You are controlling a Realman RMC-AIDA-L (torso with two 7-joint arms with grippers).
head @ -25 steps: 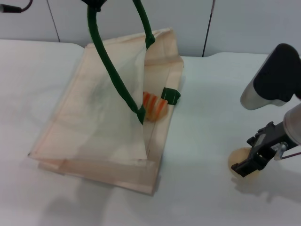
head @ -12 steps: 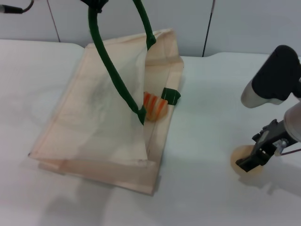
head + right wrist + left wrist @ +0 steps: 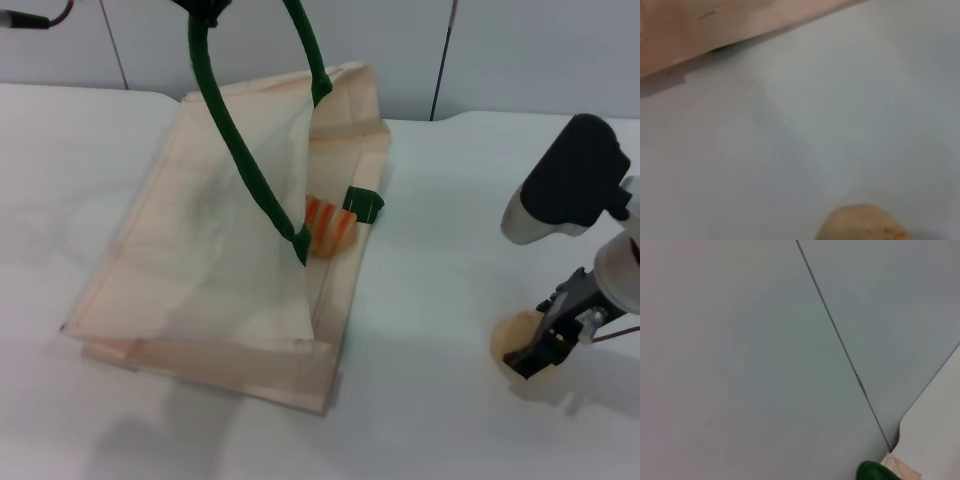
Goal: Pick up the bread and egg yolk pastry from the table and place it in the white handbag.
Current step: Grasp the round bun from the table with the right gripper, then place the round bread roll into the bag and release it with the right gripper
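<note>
Right gripper (image 3: pixel 538 352) is dropping further onto the round beige egg yolk pastry (image 3: pixel 512 338) near the desk's right edge, fingers open around it; left gripper's fingers are out of view, green rope handle (image 3: pixel 235 140) is hanging from above. Orange-striped ridged bread (image 3: pixel 328 224) is already sitting inside the cream fabric handbag (image 3: pixel 200 250); pastry is remaining.

Right arm (image 3: pixel 565 190): we see a rounded black cap over a pale grey shell.
Right gripper (image 3: pixel 545 345): black angular fingers, bare metal fittings.
Cable (image 3: pixel 612 330): thin, dark, beside our gripper.

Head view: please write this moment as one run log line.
bread: in bag | pastry: on table | right gripper: at pastry | left gripper: holds handle up
</note>
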